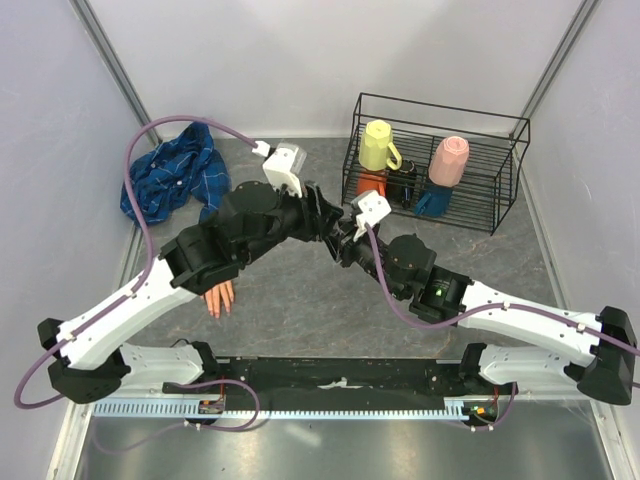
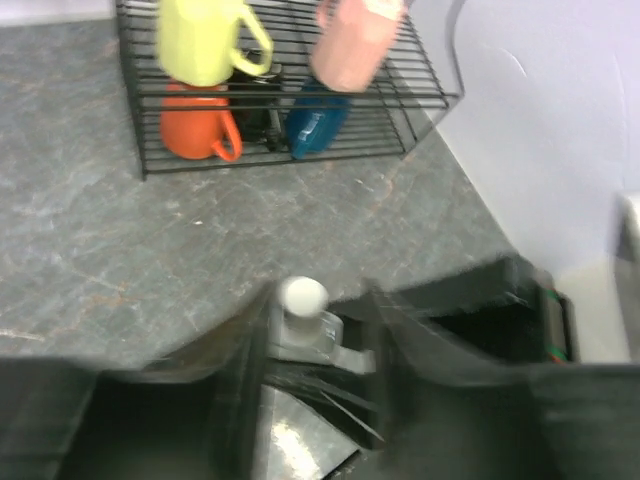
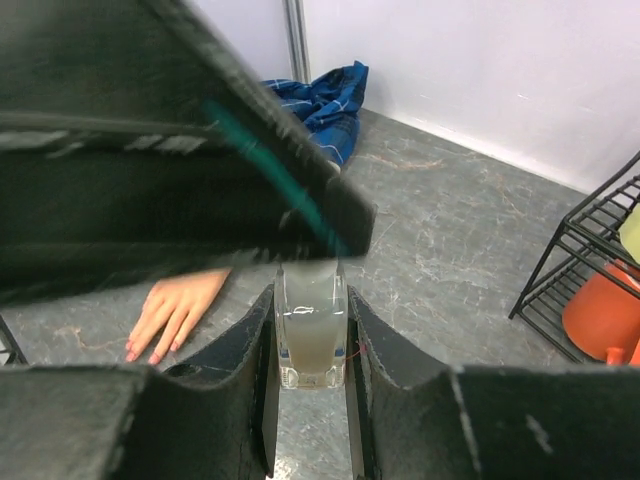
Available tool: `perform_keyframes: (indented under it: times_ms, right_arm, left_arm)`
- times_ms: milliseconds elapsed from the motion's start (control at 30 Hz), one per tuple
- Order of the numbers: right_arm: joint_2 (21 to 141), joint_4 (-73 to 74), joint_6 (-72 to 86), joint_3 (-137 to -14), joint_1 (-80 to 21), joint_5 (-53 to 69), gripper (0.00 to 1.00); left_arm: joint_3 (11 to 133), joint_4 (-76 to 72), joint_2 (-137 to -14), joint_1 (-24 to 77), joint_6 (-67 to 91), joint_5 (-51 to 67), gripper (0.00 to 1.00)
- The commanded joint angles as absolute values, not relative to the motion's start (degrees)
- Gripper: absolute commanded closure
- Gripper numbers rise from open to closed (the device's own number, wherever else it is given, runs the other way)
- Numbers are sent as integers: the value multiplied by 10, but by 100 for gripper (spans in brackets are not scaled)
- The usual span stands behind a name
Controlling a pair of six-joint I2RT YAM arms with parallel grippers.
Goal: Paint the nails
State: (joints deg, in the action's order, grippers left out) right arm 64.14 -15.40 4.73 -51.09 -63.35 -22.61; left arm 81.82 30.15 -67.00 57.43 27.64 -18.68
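Looming closest in the overhead view, the left arm (image 1: 210, 250) stretches from 7 o'clock to the centre of the table (image 1: 300, 310) and meets the right arm (image 1: 450, 295), which extends from 4 o'clock. At 1 o'clock a wire rack (image 1: 478, 200) holds mugs (image 1: 378, 145), and a blue plaid cloth (image 1: 170, 175) lies bunched at 10 o'clock. The mannequin hand (image 3: 175, 310) lies flat at 8 o'clock, partly under the left arm and well apart from the bottle, with its nails (image 3: 150, 355) pointing toward the near edge. The right gripper (image 3: 311, 300) is clamped on a small clear bottle (image 3: 310, 345), held upright. The left gripper (image 2: 305, 335) straddles the white cap (image 2: 303, 297), but blur hides whether its fingers pinch it. This looks like the uncapping step. To do it well, the right hold should stay firm and vertical, and the left fingers should seat squarely on the cap, twist it, then lift it straight up along the bottle's axis. That way the brush clears the neck without dripping before it swings toward 8 o'clock.
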Motion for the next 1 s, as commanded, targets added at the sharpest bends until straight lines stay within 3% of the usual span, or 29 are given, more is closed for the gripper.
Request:
perform_keyframes:
  times_ms: [0,100,200,567,967]
  right_arm:
    - [609,-184,31,-506,-632,-152,100]
    - [579,-189,52,-488,-619,-41,100]
    - [553,-192,78,-476,-599,59,100]
    - [525,-298,223,-443,-529,291,100]
    - [535,-354,262,-444,-524,355,100]
  left_arm:
    - [819,274,-614,590,266,-110,28]
    - [802,260,-574,583,240,-44,16]
    - [774,235,-533,574,215,43,16]
    - [727,168,-510,553,216,255,24]
    - [726,133,-534,535,242,277,35]
